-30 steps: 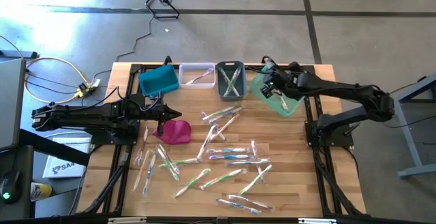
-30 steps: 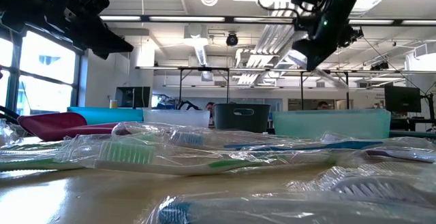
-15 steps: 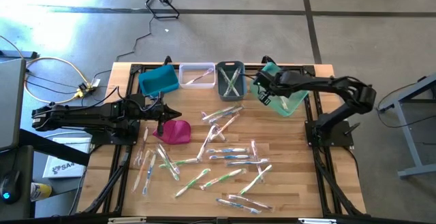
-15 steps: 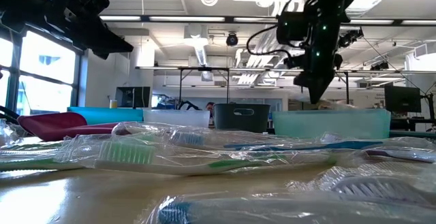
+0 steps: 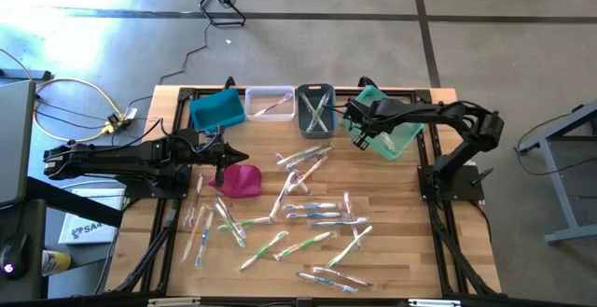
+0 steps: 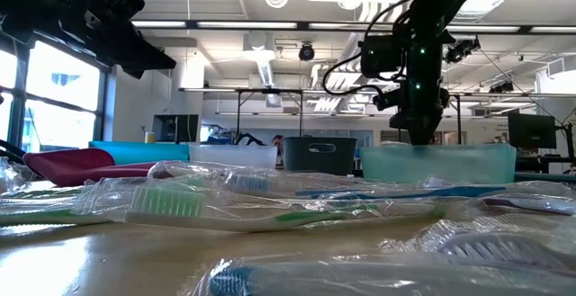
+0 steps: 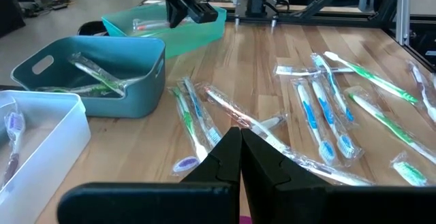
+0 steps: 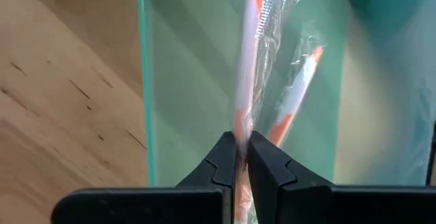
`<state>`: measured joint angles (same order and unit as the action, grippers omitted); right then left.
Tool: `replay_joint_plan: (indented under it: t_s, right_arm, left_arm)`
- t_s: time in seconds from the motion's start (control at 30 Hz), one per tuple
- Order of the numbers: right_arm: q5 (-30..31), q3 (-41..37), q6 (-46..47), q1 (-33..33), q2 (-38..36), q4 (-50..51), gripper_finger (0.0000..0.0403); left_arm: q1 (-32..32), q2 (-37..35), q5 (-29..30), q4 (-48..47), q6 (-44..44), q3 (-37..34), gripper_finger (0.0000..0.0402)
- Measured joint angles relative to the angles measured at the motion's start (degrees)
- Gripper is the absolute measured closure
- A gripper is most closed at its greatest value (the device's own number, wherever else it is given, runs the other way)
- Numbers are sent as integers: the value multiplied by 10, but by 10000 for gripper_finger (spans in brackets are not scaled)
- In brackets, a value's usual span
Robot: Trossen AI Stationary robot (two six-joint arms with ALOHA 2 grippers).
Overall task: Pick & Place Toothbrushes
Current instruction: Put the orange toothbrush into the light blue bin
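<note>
Many wrapped toothbrushes (image 5: 308, 216) lie scattered flat on the wooden table. My right gripper (image 8: 242, 139) is over the tilted teal bin (image 5: 396, 139), near its left wall, and is shut on an orange-handled toothbrush in a clear wrapper. In the low view it (image 6: 418, 127) points down at the bin's rim. A second orange toothbrush (image 8: 296, 94) lies on the bin's floor. My left gripper (image 7: 240, 132) hangs shut and empty above the table beside the magenta pouch (image 5: 241, 181). My right gripper pinches the orange toothbrush's handle (image 8: 244, 115) and its clear wrapper between the two fingers. It comes from above, pointing down, with the fingers lying along the brush. The toothbrush hangs below the fingertips into the teal bin, and whether its lower end touches the floor does not show.
A blue bin (image 5: 216, 109), a clear bin (image 5: 270, 102) and a grey bin (image 5: 315, 109) stand in a row along the far edge, left of the teal one. The grey and clear bins hold toothbrushes. Cables lie on the floor off the table's left.
My right gripper has come down from high above the table to the teal bin's rim, shifting slightly toward the table's left. It has tipped to point steeply down, and its arm has folded in from the right. It has stayed shut on the toothbrush.
</note>
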<state>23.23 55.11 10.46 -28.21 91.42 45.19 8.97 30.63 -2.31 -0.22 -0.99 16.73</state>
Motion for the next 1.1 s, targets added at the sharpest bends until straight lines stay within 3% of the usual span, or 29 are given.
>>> replay_joint_plan:
  t_s: [0.73,1.1]
  right_arm:
    - [-36,0,4,-12,18,-5,387]
    - [-37,0,1,-12,18,-6,297]
  left_arm:
    - [0,0,0,-4,14,0,399]
    - [0,0,0,-4,14,0,399]
